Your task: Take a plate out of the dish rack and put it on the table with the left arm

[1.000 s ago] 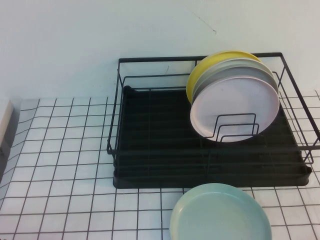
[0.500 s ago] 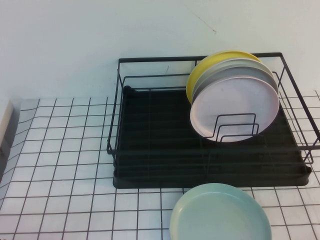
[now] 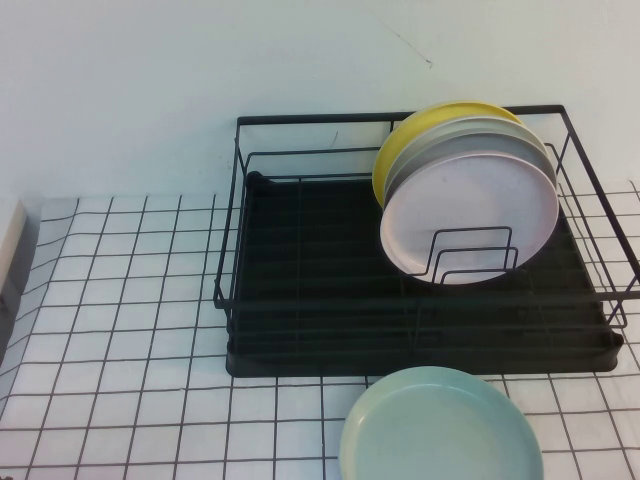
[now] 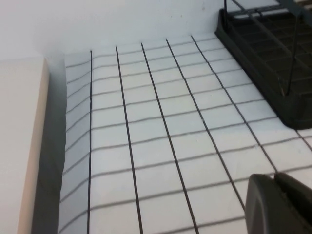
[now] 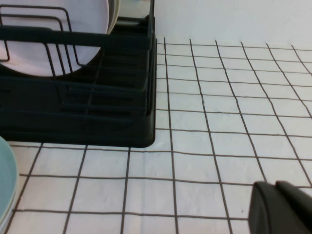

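Observation:
The pale pink-lilac plate point(image 3: 468, 215) stands upright at the front of a stack in the black wire dish rack point(image 3: 300, 280), at the rack's right side. It also shows in the right wrist view point(image 5: 44, 34) behind the wire dividers. Neither arm shows in the high view. My left gripper point(image 4: 274, 181) is shut and empty, low over the white grid table point(image 4: 161, 131), left of the rack's corner point(image 4: 273, 58). My right gripper point(image 5: 275, 187) is shut and empty, low over the table to the right of the rack point(image 5: 78, 107).
A grey plate point(image 3: 470, 140) and a yellow plate point(image 3: 420, 125) stand behind the pink one. A mint-green plate point(image 3: 440, 425) lies on the table in front of the rack. A pale beige block point(image 4: 19, 136) borders the table's left edge. A wall stands behind.

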`<state>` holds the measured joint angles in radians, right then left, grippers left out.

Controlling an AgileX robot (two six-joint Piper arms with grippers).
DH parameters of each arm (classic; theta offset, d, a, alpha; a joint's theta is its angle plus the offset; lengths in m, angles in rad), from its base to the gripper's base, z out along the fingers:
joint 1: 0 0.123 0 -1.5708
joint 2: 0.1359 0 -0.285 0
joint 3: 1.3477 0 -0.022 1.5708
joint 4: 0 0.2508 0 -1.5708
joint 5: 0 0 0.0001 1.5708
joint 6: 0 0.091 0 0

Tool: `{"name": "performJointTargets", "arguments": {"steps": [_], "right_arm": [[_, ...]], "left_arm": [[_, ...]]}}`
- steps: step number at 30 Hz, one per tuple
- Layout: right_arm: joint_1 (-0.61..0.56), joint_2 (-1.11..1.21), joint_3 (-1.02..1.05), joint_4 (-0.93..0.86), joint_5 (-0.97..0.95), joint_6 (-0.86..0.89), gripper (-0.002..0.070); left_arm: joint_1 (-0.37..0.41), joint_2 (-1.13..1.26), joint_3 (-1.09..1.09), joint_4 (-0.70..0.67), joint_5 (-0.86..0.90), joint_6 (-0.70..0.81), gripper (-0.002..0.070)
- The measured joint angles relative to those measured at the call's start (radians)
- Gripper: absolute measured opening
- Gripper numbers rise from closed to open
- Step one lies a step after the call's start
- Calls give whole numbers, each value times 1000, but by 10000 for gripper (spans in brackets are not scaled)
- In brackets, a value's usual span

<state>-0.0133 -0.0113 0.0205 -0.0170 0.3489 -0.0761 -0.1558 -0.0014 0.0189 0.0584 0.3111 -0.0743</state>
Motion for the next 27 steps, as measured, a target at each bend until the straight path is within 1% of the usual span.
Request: {"name": "performJointTargets", "arguments": {"steps": [3,6,13,17,20,24,27], "right_arm": [[0,0,0,0,0,0,-2],[0,0,0,0,0,0,-2],[0,0,0,0,0,0,-2],[0,0,0,0,0,0,-2],[0,0,0,0,0,0,-2],[0,0,0,0,0,0,-2],[0,0,0,0,0,0,-2]], "left_arm": [[0,0,4,4,-61,0,-3],[0,0,3,22,-182,0,-3],[0,0,3,136,-604,11,-3],[0,0,3,162,-839,13,-3],[0,0,3,170,-976,11,-3],[0,0,3,186,-1072,-51,-3],[0,-1,3,147,-1076,-82,-3]]}}
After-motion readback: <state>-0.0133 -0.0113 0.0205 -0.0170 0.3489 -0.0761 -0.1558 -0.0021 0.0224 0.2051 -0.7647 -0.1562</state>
